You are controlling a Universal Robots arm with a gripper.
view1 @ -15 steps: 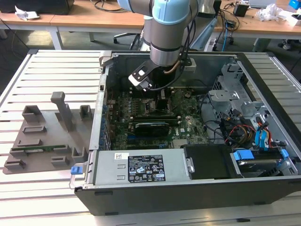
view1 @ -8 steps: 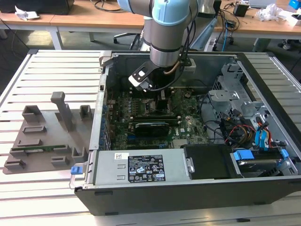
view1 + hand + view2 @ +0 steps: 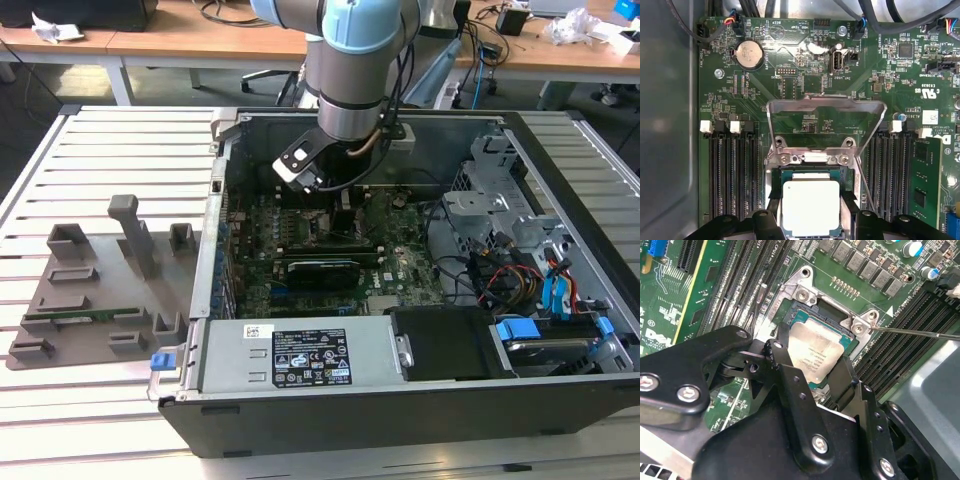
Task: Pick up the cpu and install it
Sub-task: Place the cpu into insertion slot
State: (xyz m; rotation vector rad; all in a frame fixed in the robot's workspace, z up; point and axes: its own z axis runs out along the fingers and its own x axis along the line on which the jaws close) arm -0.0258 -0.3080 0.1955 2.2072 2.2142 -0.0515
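Robotics lab: opened computer case point(image 3: 400, 425) on slatted table point(image 3: 110, 150); cable-strewn desks point(image 3: 180, 45) behind

The arm point(image 3: 345, 80) is a silver-grey cylinder with a pale blue joint cap and a black ring. A black cable point(image 3: 405, 65) runs beside it. The tool point(image 3: 815, 365) is matt black, built of jointed bars fastened with silver screws.

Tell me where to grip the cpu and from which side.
Pinch the cpu by two opposite edges, coming straight down from above. It is a thin flat square lying level in the socket, walled in all round, and the load plate is swung open, leaving the top free.
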